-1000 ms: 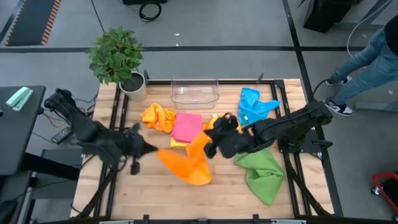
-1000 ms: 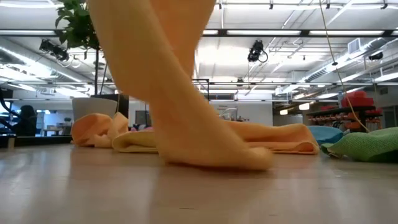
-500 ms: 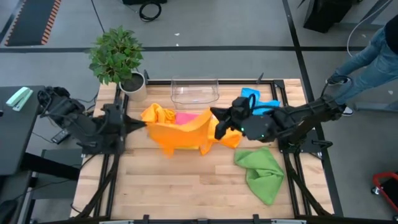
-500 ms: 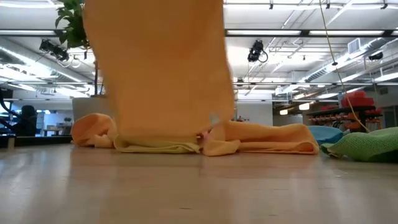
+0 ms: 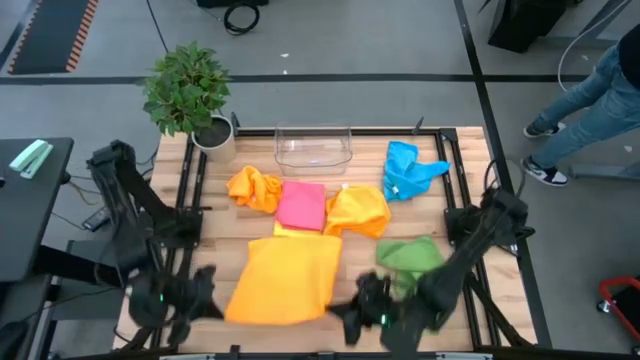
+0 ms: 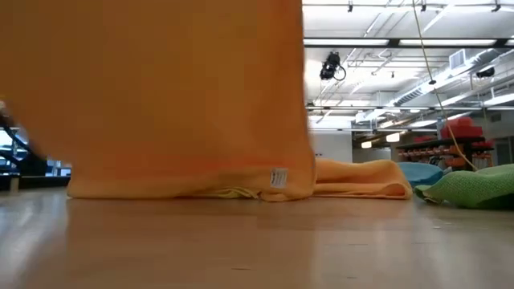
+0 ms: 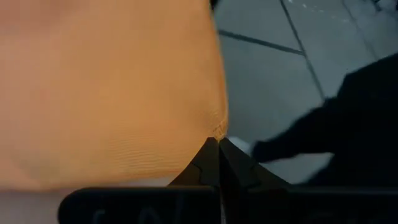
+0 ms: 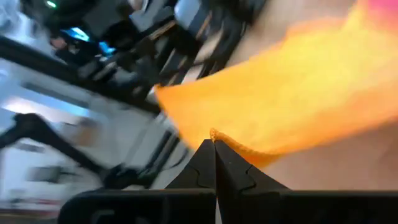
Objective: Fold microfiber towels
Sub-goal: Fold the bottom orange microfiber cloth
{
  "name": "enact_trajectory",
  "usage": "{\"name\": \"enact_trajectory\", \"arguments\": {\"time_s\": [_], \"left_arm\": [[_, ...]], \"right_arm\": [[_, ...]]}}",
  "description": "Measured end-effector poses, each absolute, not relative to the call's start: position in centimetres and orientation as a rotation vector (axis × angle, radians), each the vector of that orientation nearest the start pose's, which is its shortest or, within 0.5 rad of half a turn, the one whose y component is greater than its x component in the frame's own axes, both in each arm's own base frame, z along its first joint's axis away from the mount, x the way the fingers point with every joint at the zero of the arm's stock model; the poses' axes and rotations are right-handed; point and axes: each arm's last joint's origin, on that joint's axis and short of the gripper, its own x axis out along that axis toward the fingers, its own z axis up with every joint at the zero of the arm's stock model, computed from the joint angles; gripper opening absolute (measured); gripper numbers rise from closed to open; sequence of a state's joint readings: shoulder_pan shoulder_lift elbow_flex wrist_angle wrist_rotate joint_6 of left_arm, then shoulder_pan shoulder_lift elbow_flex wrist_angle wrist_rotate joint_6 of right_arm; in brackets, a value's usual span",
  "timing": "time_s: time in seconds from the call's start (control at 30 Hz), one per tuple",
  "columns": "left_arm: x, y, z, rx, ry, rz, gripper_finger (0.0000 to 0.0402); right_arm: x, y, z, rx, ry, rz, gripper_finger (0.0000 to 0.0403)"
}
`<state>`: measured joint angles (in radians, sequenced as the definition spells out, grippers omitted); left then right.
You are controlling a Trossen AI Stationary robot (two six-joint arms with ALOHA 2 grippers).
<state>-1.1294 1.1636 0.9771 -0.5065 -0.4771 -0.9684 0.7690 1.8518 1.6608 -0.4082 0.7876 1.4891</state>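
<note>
An orange microfiber towel (image 5: 283, 280) is stretched between my two shut grippers over the table's near middle. My left gripper (image 5: 218, 304) has its near-left corner and my right gripper (image 5: 338, 308) its near-right corner. In the low view the towel (image 6: 161, 96) hangs as a wide sheet, its lower edge (image 6: 193, 192) on the wood. Farther back lie a crumpled orange towel (image 5: 254, 187), a pink one (image 5: 301, 205) on a yellow one (image 5: 284, 230), another orange one (image 5: 360, 211), a blue one (image 5: 408, 170) and a green one (image 5: 410, 255). My left gripper pinches one corner of the orange towel (image 7: 217, 129) between its two fingertips. The corner is lifted off the table and the cloth spreads smooth away from it. My right gripper pinches the other near corner (image 8: 215, 134) between its fingertips; that corner too is held up, the cloth running taut from it.
A clear plastic bin (image 5: 313, 147) stands at the table's far edge, with a potted plant (image 5: 190, 95) at the far left corner. Bare wood (image 5: 350, 270) shows between the held towel and the green one. A person's legs (image 5: 590, 90) are beyond the right side.
Both grippers have swept toward the table's near edge and sunk, staying shut on the orange towel. The towel, a bunched strip and then held over the heap at the back, now hangs spread wide over the near middle with its far edge on the table.
</note>
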Motion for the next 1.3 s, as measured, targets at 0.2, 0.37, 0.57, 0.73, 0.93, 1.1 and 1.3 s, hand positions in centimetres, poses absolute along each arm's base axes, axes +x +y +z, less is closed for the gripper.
{"name": "enact_trajectory", "arguments": {"time_s": [0.2, 0.37, 0.57, 0.73, 0.93, 1.1, 1.3], "left_arm": [[9.9, -24.4, 24.6, -0.644, 0.781, -0.292, 0.0001], [9.5, -24.6, 22.6, -0.617, 0.793, -0.182, 0.0001], [10.9, -22.5, 21.4, -0.491, 0.823, 0.004, 0.0002], [12.3, -21.2, 21.0, -0.404, 0.832, 0.081, 0.0001], [13.6, -20.2, 20.9, -0.29, 0.835, 0.09, 0.0003], [14.3, -17.9, 21.4, -0.128, 0.852, 0.146, 0.0003], [15.2, -12.6, 27.9, -0.037, 0.744, 0.136, 0.0002]], "right_arm": [[31.5, 31.6, 28.3, 1.289, 0.312, -0.303, 0.0], [31.6, 30.1, 27.1, 1.249, 0.408, -0.423, 0.0], [32.7, 27.1, 24.7, 1.213, 0.665, -0.602, 0.0], [33.2, 25.6, 23.3, 1.165, 0.789, -0.708, 0.0], [33.2, 23.7, 23.0, 1.045, 0.792, -0.811, 0.0], [34.0, 20.1, 23.9, 0.863, 0.762, -0.87, 0.0], [34.4, 13.3, 31.0, 0.739, 0.611, -0.762, 0.0]]}}
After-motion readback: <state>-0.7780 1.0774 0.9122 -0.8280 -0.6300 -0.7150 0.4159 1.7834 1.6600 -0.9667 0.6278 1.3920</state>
